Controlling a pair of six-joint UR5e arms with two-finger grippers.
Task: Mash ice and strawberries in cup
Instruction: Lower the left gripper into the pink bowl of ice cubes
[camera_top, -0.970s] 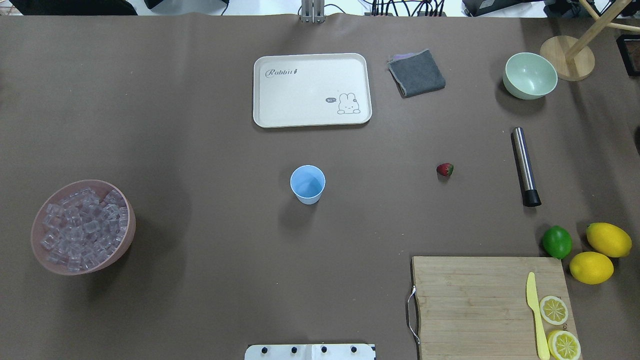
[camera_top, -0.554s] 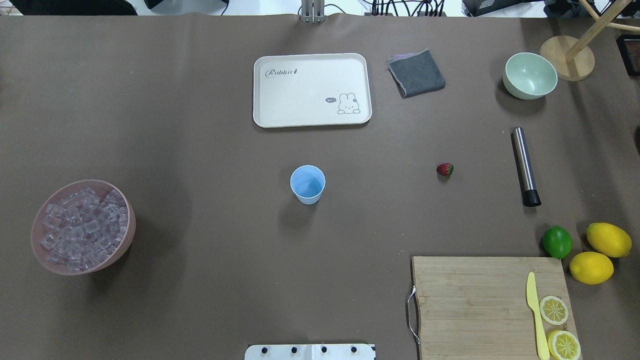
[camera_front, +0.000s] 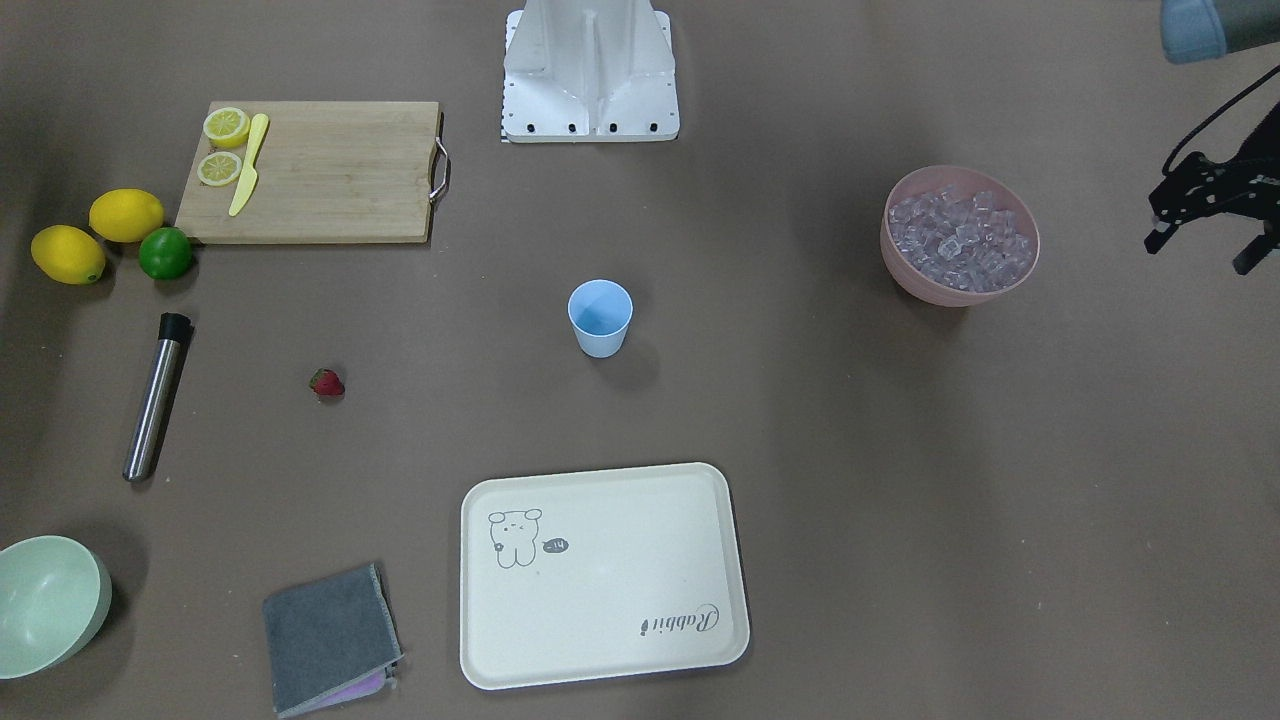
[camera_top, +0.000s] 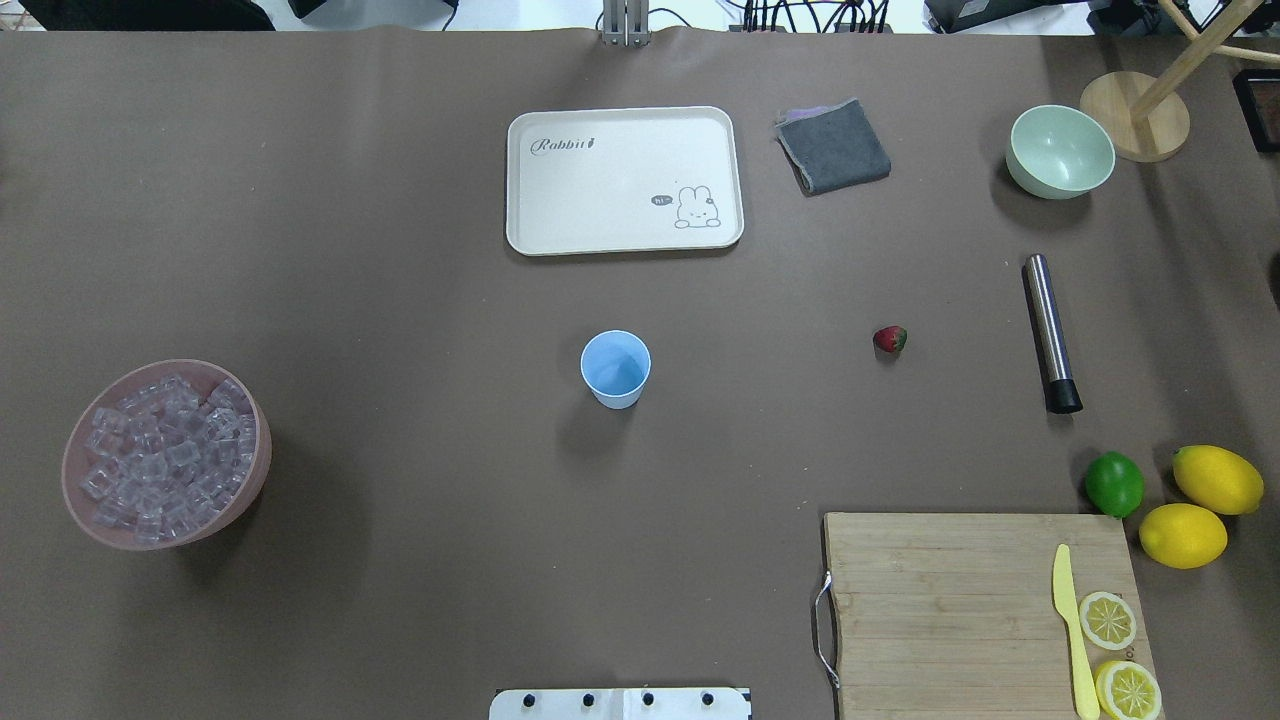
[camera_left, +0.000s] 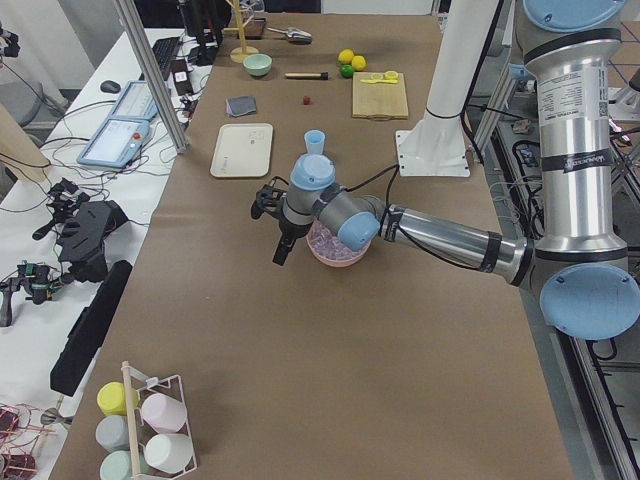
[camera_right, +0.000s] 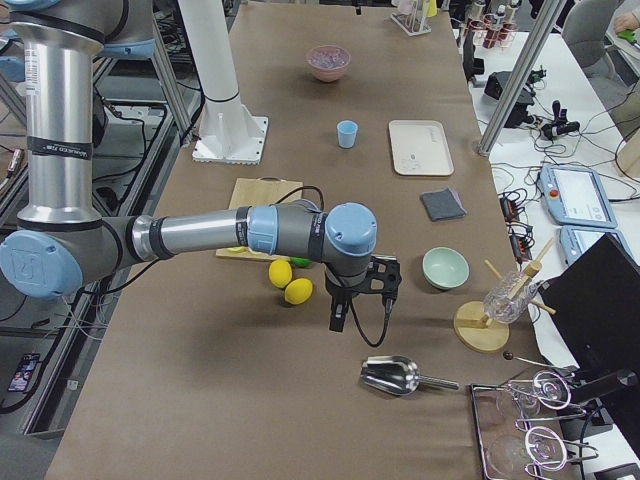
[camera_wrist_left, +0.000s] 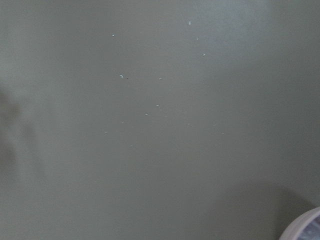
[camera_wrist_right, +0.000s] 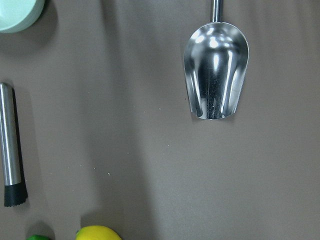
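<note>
Although a second has gone by, nothing on the table has moved in the overhead view. Every item lies where it did, and neither arm has come into that frame. I take that to mean the task is at its very start, with no ingredient yet in hand.

Nearest the robot, the cutting board (camera_top: 940, 600) sits on its right side. A little farther out on the left, the pink bowl (camera_top: 266, 450) holds all the ice (camera_top: 165, 455), heaped to the rim. The left gripper (camera_front: 1197, 255) hangs near that bowl, on its outer side toward the table's end. It is raised off the table, its jaws apart and nothing between them.

At mid-table the cup (camera_top: 615, 368) stands upright and looks bare inside. Level with it, well off to the right, the strawberry (camera_top: 889, 339) lies by itself, and beyond that the steel muddler (camera_top: 1048, 330) lies flat. The right gripper (camera_right: 362, 300) hovers past the lemons (camera_top: 1217, 479) at the right end, above a metal scoop (camera_wrist_right: 216, 70). It is spread open, as the side view shows. Farthest away, the tray (camera_top: 600, 150) plays no part yet.

Both ice and strawberry must therefore reach the cup before any mashing — the scoop under the right wrist camera looks the likely first pick-up, though that is a guess.
</note>
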